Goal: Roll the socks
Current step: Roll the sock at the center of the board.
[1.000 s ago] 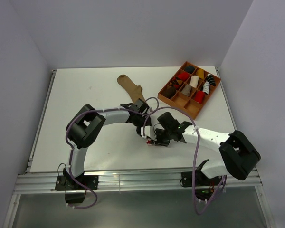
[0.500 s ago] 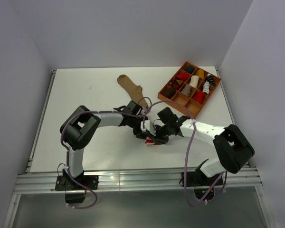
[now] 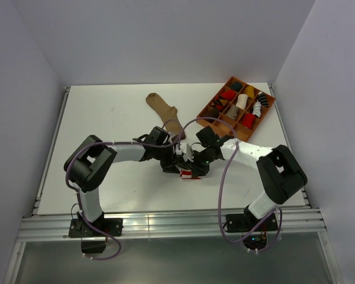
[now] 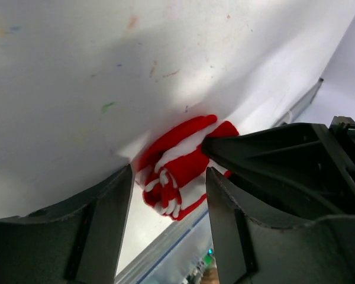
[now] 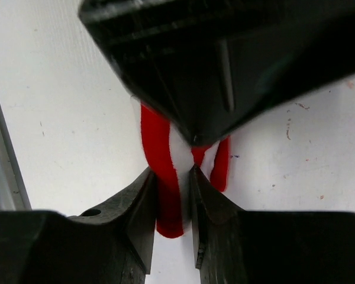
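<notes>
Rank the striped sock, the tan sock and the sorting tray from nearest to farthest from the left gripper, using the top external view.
Measured from the left gripper:
1. The striped sock, at its fingertips, mid-table.
2. The tan sock, lying flat farther back.
3. The sorting tray, at the back right corner.

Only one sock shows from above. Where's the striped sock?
Top view: the striped sock is bunched mid-table between the left gripper and right gripper, nearer the bases than the tan sock.

- red-and-white striped sock [image 3: 190,173]: bunched into a tight partial roll, stripes curled over each other, on the worktop [image 3: 106,177] front-centre.
- tan sock [image 3: 163,110]: unrolled, flat, lying diagonally rear-centre, apart from the striped one.
</notes>
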Tool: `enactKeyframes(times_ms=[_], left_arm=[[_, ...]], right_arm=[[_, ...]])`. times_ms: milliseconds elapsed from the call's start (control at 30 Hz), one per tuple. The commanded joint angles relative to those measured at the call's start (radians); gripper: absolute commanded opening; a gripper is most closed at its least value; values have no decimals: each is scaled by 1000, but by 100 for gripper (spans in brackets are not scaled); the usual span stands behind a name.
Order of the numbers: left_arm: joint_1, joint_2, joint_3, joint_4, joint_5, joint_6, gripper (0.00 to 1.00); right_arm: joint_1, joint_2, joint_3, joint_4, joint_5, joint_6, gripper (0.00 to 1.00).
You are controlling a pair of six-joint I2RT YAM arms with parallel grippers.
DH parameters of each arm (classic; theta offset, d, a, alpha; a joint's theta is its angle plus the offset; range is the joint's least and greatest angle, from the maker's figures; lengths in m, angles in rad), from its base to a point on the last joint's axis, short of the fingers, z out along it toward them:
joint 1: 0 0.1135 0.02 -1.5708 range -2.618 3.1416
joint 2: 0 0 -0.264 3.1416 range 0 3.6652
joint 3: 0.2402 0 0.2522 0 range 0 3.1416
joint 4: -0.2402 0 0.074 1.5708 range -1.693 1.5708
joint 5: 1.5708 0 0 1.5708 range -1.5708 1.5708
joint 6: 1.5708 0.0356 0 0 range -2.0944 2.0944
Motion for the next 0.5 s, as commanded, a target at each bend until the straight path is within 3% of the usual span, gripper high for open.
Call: enactKeyframes(times_ms=[0, 467], left_arm=[[21, -25, -56, -80, -190, 60, 60], [21, -261, -223, 164, -332, 152, 60]], right_arm=[[-16, 61, 9, -92, 88, 9, 16], [-48, 191, 142, -198, 96, 50, 12]])
